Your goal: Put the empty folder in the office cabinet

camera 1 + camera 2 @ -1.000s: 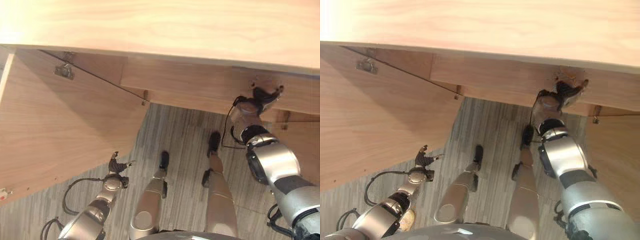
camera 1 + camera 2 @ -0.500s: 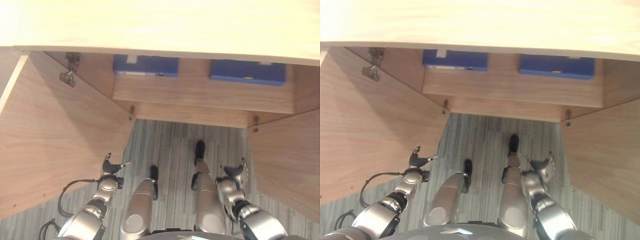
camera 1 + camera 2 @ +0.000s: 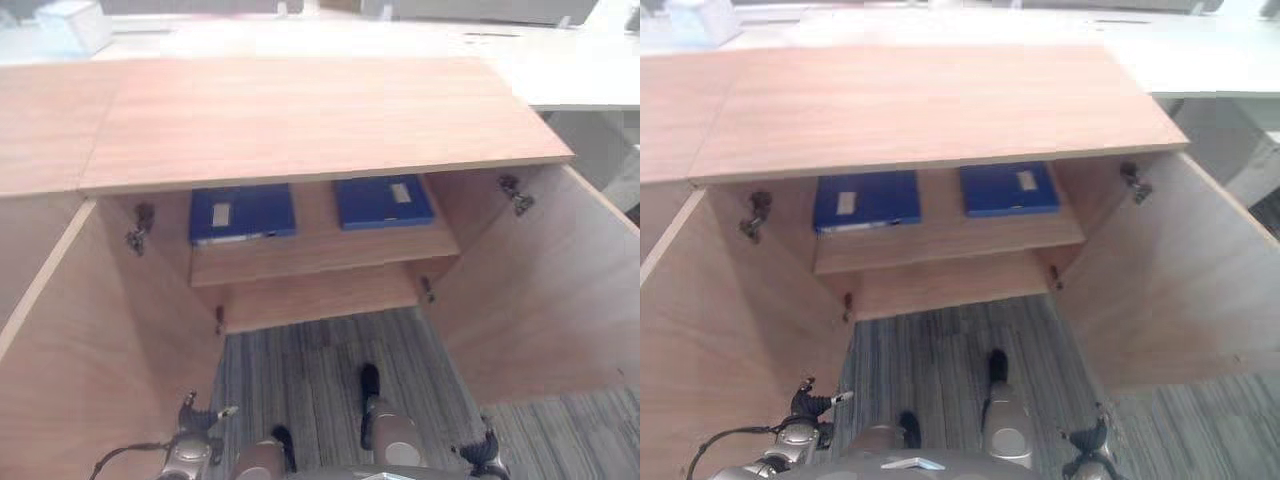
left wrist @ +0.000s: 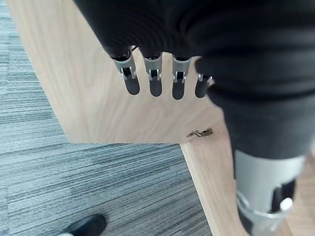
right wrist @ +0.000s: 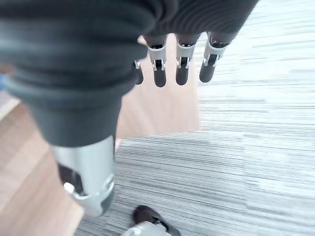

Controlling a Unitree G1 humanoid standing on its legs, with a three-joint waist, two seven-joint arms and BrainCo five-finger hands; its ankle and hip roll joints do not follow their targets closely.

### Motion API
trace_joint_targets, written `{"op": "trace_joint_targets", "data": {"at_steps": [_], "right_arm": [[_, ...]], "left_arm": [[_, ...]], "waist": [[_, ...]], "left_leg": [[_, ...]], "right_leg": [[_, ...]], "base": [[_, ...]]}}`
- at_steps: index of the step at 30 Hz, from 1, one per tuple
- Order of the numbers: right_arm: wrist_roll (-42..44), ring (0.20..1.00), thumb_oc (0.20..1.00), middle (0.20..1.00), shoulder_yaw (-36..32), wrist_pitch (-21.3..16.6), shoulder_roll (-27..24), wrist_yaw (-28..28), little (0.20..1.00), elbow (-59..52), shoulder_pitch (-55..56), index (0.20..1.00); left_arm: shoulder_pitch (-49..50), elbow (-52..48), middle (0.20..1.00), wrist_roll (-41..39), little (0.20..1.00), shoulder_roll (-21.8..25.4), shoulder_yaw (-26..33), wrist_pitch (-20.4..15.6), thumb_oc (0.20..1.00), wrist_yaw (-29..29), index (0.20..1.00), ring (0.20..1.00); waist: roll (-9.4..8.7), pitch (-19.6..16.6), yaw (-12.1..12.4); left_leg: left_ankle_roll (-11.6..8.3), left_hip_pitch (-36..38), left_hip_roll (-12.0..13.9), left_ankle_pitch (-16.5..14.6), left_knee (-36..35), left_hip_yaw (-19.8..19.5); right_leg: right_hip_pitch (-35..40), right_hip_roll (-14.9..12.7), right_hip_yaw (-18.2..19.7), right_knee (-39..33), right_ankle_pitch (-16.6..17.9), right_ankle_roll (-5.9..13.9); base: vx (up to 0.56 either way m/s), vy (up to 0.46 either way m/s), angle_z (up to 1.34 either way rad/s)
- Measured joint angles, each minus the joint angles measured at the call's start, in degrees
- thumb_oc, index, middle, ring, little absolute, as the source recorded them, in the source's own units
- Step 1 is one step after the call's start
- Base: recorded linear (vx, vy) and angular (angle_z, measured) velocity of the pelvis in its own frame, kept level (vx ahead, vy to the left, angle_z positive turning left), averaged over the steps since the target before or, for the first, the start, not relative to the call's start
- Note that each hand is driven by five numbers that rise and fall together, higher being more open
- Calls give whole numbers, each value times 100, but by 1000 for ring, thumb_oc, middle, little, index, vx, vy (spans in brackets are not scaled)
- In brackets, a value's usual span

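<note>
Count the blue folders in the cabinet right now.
2. Both lie flat on the cabinet's upper shelf: left folder toward the left side, right folder toward the right. The cabinet top may hide more further back.

Lighting: bright, even, from above. Cabinet top (image 3: 300,115) pale and washed out toward the far edge, with glare on the white surfaces beyond. Shade under the top, over the shelf (image 3: 320,255) and the blue folders (image 3: 868,200). Wrist views: dark cover of each robot hand (image 4: 157,86) blurred up close; carpet (image 5: 246,162) overexposed on one side.
</note>
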Motion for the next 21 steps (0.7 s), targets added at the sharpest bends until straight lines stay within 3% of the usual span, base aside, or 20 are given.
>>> {"op": "trace_joint_targets", "data": {"at_steps": [1, 2, 3, 4, 5, 7, 8, 9, 11, 12, 14, 21], "right_arm": [[158, 1000, 1000, 1000, -132, 7, 64, -110, 1000, 98, 16, 1000], [160, 1000, 1000, 1000, -208, -22, 90, -264, 1000, 225, 14, 1000], [160, 1000, 1000, 1000, -208, -22, 90, -264, 1000, 225, 14, 1000], [270, 1000, 1000, 1000, -303, -18, 144, -435, 1000, 249, -55, 1000], [364, 1000, 1000, 1000, -315, 5, 198, -547, 1000, 294, -100, 1000], [523, 1000, 1000, 1000, -537, -19, 297, -727, 1000, 497, -142, 1000], [523, 1000, 1000, 1000, -537, -19, 297, -727, 1000, 497, -142, 1000], [759, 1000, 1000, 1000, -846, -19, 268, -850, 1000, 534, -299, 1000], [1252, 1000, 1000, 1000, -1041, -19, -101, -1108, 1000, 671, -591, 1000], [1252, 1000, 1000, 1000, -1041, -19, -101, -1108, 1000, 671, -591, 1000], [1602, 1000, 1000, 1000, -1294, -22, -456, -1184, 1000, 691, -588, 1000], [2168, 1000, 1000, 1000, -1609, -101, -1407, -1349, 1000, 633, -918, 1000]], "left_arm": [[87, -58, 1000, -1, 1000, -57, 4, -11, 1000, 31, 1000, 1000], [186, -40, 1000, -5, 1000, -61, 6, -16, 1000, 55, 1000, 1000], [186, -40, 1000, -5, 1000, -61, 6, -16, 1000, 55, 1000, 1000], [314, -37, 1000, -6, 1000, -25, -83, -31, 1000, 75, 1000, 1000], [301, -28, 1000, -7, 1000, 20, -149, -20, 1000, 82, 1000, 1000], [454, -76, 1000, -7, 1000, 88, -157, -38, 1000, 80, 1000, 1000], [454, -76, 1000, -7, 1000, 88, -157, -38, 1000, 80, 1000, 1000], [467, -70, 1000, -8, 1000, 54, -164, -31, 1000, 72, 1000, 1000], [627, -180, 1000, -10, 1000, -187, -254, -22, 1000, 52, 1000, 1000], [627, -180, 1000, -10, 1000, -187, -254, -22, 1000, 52, 1000, 1000], [676, -254, 1000, -7, 1000, -266, -462, -27, 1000, 14, 1000, 1000], [1028, -368, 1000, -3, 1000, 23, -494, 102, 1000, -197, 1000, 1000]], "waist": [[158, -167, 29], [296, -331, 84], [296, -331, 84], [215, -549, 88], [147, -567, 86], [-38, -975, 250], [-38, -975, 250], [-34, -1023, 254], [226, -1131, 235], [226, -1131, 235], [421, -1257, 296], [404, -1357, 393]], "left_leg": [[-67, 234, 167, 267, -506, 163], [-110, 388, 268, 486, -879, 321], [-110, 388, 268, 486, -879, 321], [-237, 450, 271, 591, -1134, 365], [-304, 508, 273, 638, -1197, 347], [-648, 577, 254, 825, -1505, 412], [-648, 577, 254, 825, -1505, 412], [-776, 646, 279, 949, -1673, 402], [-867, 615, 487, 1009, -1672, 381], [-867, 615, 487, 1009, -1672, 381], [-874, 525, 587, 996, -1673, 260], [-963, 455, 577, 1244, -1613, 84]], "right_leg": [[44, 96, -21, 544, -422, 120], [232, 26, -16, 826, -767, 277], [232, 26, -16, 826, -767, 277], [1064, -267, -8, 35, -824, 530], [1469, -385, -57, -229, -935, 605], [1986, -389, -20, -1121, -931, 697], [1986, -389, -20, -1121, -931, 697], [2077, -322, -194, -1344, -1142, 617], [2050, -115, -236, -1464, -1325, 520], [2050, -115, -236, -1464, -1325, 520], [2031, 35, -253, -1446, -1476, 464], [2111, 87, -286, -1680, -1283, 452]], "base": [[-44, -32, -88], [-18, -18, -68], [60, -90, -78], [107, -124, -45], [151, -158, -62], [88, -98, -44], [58, -90, -33], [112, -137, -20], [132, -163, -18], [60, -97, 4], [71, -136, 12], [64, -168, 6]]}}
